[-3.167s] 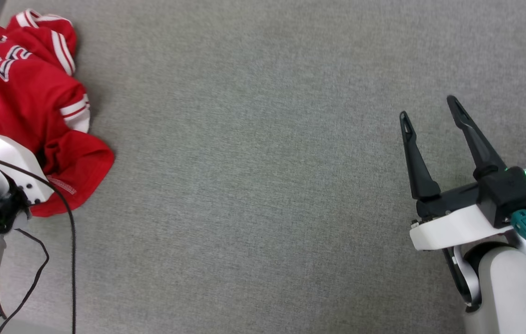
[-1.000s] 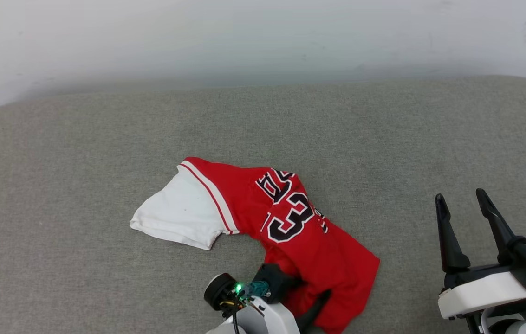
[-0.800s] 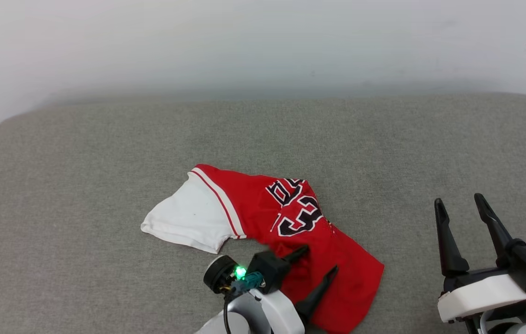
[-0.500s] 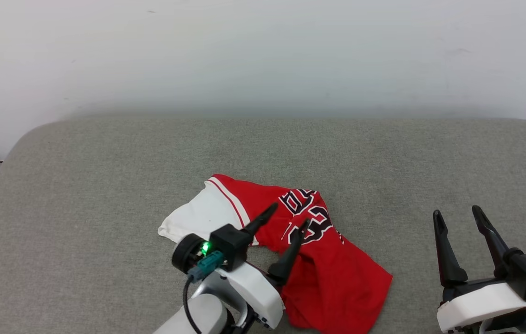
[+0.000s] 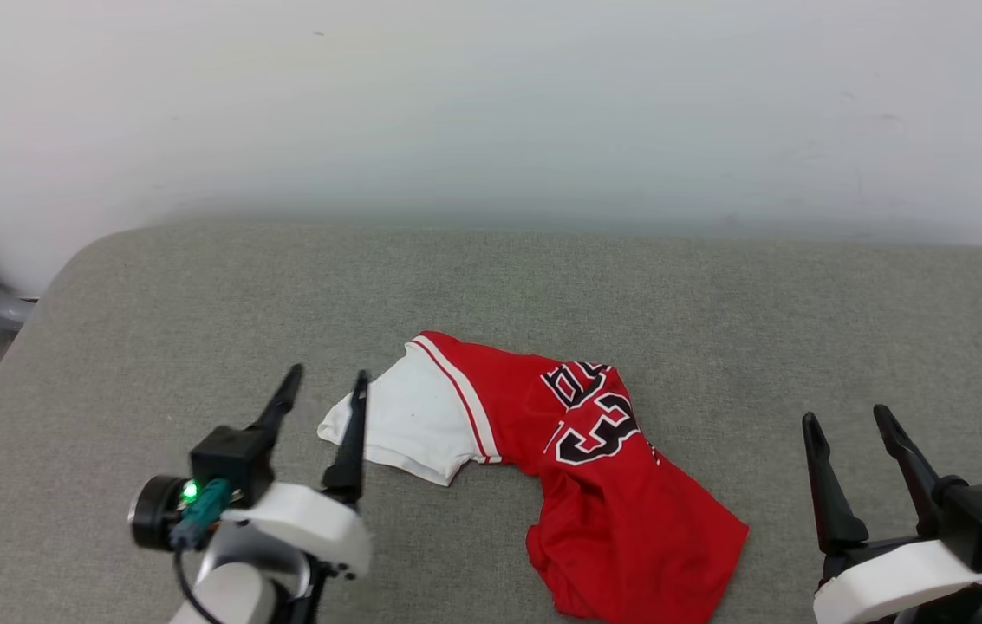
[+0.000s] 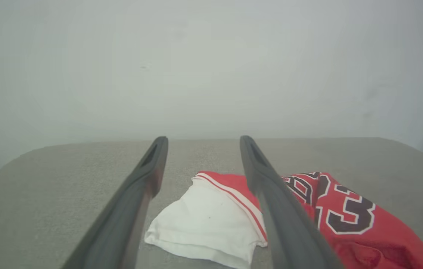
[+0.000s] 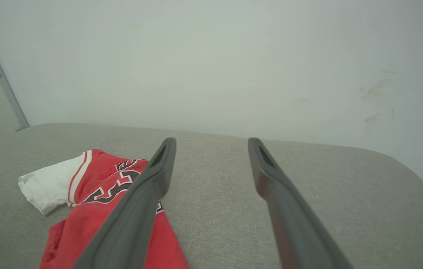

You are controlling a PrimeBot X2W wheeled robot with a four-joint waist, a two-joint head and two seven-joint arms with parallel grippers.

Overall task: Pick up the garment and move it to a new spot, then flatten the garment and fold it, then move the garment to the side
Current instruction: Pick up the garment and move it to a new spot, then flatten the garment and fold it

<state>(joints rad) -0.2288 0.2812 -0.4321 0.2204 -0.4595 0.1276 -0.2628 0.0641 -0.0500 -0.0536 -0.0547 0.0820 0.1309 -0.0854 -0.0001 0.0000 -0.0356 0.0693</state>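
The garment is lying crumpled on the grey surface, free of both pincers. The left pincer is hovering just beside its white sleeve, jaws standing apart and holding nothing. The right pincer is waiting off to the garment's right, likewise spread and empty. Flattening is looking like the step in hand: each pincer should be nipping a single outer edge, then drawing away from the other low and evenly. "3" is showing in white-outlined black; the lettering above seems too creased to read.
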